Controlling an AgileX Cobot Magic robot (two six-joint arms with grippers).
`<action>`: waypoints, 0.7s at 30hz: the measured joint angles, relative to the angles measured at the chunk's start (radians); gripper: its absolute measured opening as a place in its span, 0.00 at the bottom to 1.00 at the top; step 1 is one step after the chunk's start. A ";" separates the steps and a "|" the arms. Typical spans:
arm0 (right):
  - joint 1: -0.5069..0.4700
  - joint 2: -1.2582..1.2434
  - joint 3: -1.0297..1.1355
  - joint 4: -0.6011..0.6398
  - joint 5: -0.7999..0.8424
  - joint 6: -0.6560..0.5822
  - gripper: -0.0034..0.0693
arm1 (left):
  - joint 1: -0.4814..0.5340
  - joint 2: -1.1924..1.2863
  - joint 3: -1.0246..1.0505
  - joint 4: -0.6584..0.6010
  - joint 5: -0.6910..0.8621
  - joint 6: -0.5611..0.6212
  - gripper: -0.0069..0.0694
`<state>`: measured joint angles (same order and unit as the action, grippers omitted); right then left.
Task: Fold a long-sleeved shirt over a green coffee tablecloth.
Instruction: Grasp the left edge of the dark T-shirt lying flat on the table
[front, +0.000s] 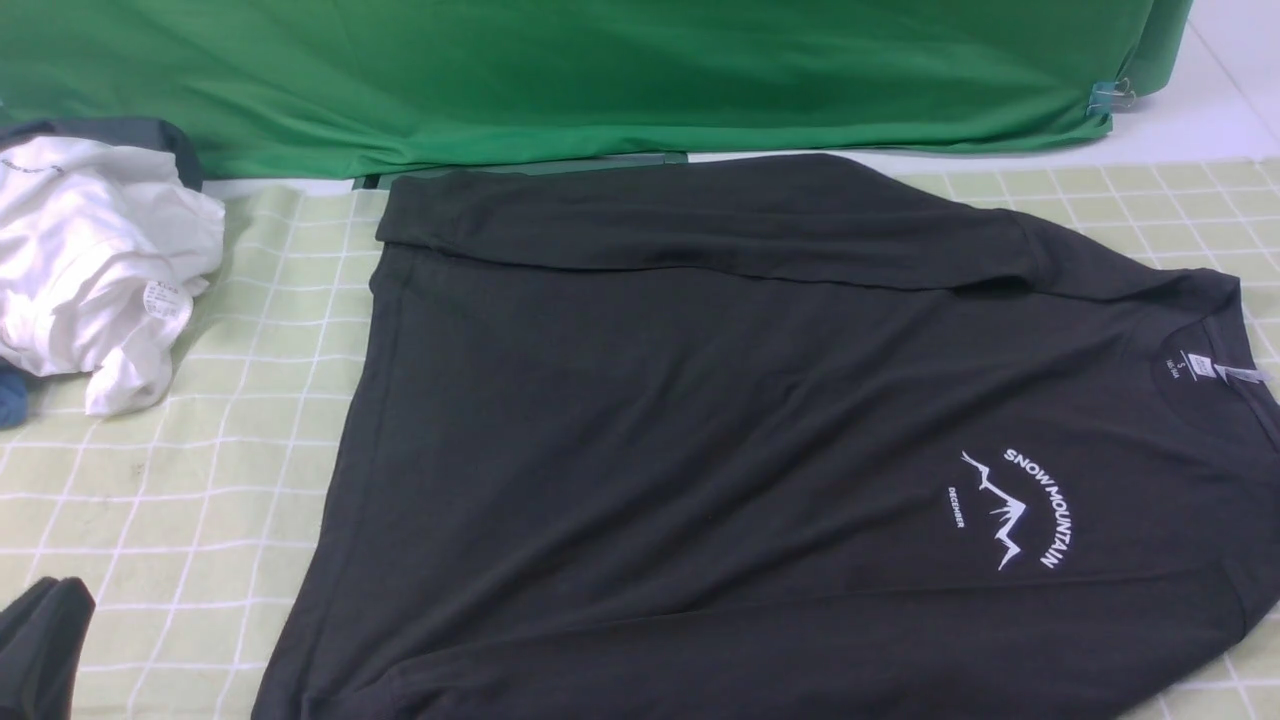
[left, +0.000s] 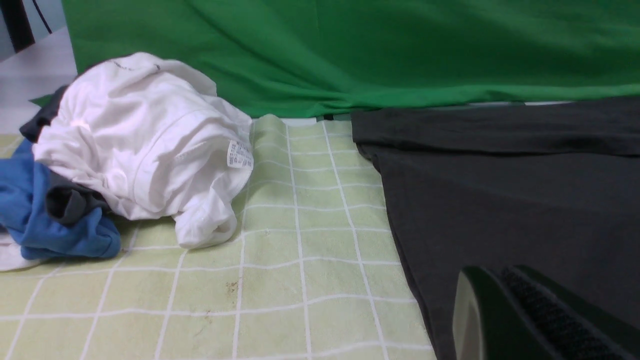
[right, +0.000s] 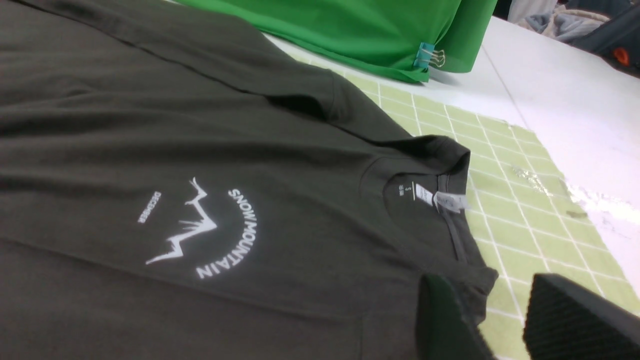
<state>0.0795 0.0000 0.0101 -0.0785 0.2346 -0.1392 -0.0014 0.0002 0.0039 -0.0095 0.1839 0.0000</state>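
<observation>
Loosely spread matte shirt (front: 700, 400), gridded tablecloth (front: 200, 500), L jaws closed, R jaws apart

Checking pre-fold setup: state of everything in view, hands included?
long-sleeved shirt: spread flat, print up, far sleeve folded in.
green coffee tablecloth: spread flat beneath it.
white garment: crumpled heap.
blue garment: crumpled beside it.
binder clip: clamped on green fabric.
left hand: shut, empty.
right hand: open, empty.
</observation>
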 joint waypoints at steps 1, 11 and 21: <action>0.000 0.000 0.000 0.000 -0.008 0.000 0.38 | 0.000 0.000 0.000 -0.016 -0.010 0.000 0.14; 0.000 0.000 0.000 0.292 -0.115 0.546 0.38 | 0.000 0.000 0.000 -0.704 -0.100 -0.405 0.14; 0.000 0.000 0.000 0.334 -0.130 0.809 0.38 | 0.000 0.000 0.000 -0.675 -0.136 -0.453 0.14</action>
<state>0.0795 0.0000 0.0101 0.2555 0.1048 0.6700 -0.0014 0.0002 0.0039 -0.6846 0.0476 -0.4528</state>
